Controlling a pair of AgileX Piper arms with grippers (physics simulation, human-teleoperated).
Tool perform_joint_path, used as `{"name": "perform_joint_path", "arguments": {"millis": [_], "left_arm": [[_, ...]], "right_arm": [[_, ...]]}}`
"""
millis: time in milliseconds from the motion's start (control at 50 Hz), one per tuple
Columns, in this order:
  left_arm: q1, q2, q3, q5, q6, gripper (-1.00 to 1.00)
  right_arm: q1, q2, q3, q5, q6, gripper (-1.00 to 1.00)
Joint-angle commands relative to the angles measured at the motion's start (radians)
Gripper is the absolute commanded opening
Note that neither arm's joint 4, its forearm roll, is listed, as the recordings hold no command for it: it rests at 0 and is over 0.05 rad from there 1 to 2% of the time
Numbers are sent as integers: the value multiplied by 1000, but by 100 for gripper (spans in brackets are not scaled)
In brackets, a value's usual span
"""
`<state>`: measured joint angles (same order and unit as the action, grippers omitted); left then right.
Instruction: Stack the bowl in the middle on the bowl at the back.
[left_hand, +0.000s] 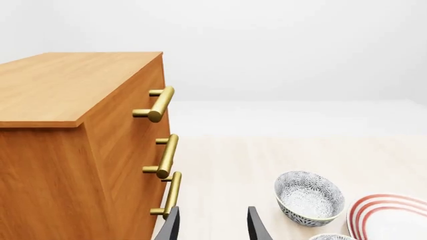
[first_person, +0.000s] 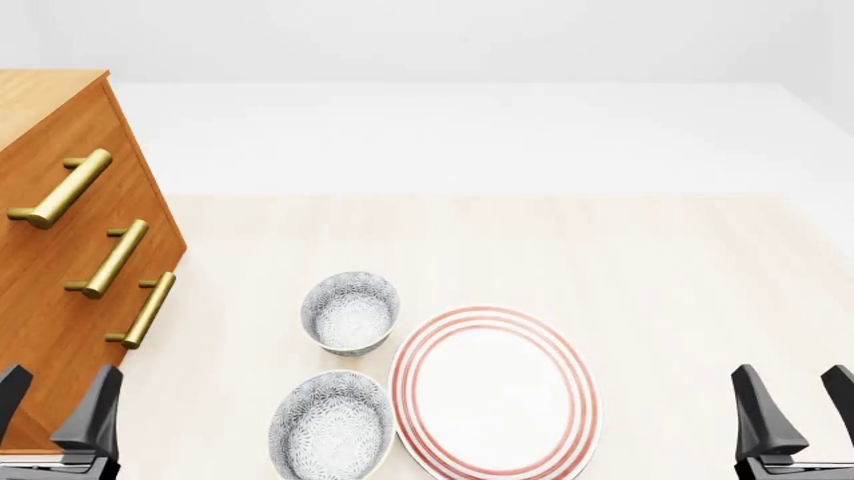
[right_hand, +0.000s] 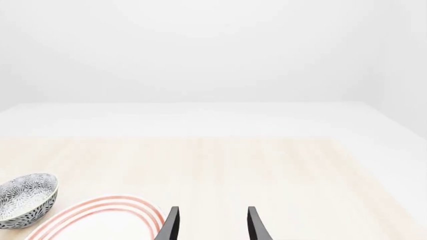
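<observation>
Two identical speckled white-and-grey bowls sit left of centre. The bowl at the back (first_person: 351, 312) is the farther one, also seen in the left wrist view (left_hand: 309, 198) and the right wrist view (right_hand: 27, 198). The bowl in the middle (first_person: 332, 427) stands just in front of it, nearer to me; only its rim (left_hand: 331, 237) shows in the left wrist view. My left gripper (first_person: 54, 410) is open at the near left, well short of both bowls. At the near right my right gripper (first_person: 801, 410) is open, holding nothing.
A large flat white plate with red rings (first_person: 494, 390) lies right beside the two bowls. A wooden drawer cabinet (first_person: 60, 300) with three brass handles (first_person: 112, 258) stands at the left, close to my left gripper.
</observation>
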<state>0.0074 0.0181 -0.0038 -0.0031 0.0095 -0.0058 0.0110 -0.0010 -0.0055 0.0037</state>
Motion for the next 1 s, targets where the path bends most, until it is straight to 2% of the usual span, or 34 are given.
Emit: {"name": "perform_joint_path", "arguments": {"millis": [20, 60, 80, 140, 220, 240, 340, 360, 400, 440, 620, 700, 760, 860, 920, 960, 1000], "left_arm": [[45, 47, -12, -15, -70, 100], [27, 54, -16, -13, -54, 100], [37, 51, -24, -3, -100, 100], [12, 42, -57, 42, -61, 100], [-9, 46, -117, 90, -75, 100], [-44, 57, -161, 124, -42, 100], [-107, 61, -239, 194, -52, 100], [-153, 67, -265, 216, -35, 100], [-183, 92, -305, 247, -19, 100], [-192, 110, -349, 284, -64, 100], [-231, 241, -439, 387, -72, 100], [-266, 304, -453, 416, -112, 100], [-287, 366, -455, 427, -202, 100], [-337, 432, -456, 437, -291, 100], [-358, 461, -469, 452, -312, 100], [-373, 474, -469, 457, -363, 100], [-389, 486, -478, 469, -370, 100]], "right_arm": [[-5, 6, -1, -2, 14, 100], [-7, 9, -1, -3, 18, 100], [-7, 10, -1, -3, 19, 100], [-6, 7, -1, -1, 19, 100], [-6, 10, -1, -3, 20, 100], [-6, 10, -2, -3, 20, 100], [-6, 9, -3, -1, 21, 100], [-5, 9, -3, -1, 22, 100], [-5, 10, -3, -1, 23, 100], [-4, 9, -3, 0, 22, 100], [-4, 11, -4, 0, 25, 100], [-4, 12, -4, 0, 26, 100], [-4, 10, -5, 2, 25, 100], [-4, 6, -6, 6, 22, 100], [-4, 9, -6, 4, 23, 100], [-4, 9, -6, 4, 22, 100], [-3, 9, -6, 4, 21, 100]]}}
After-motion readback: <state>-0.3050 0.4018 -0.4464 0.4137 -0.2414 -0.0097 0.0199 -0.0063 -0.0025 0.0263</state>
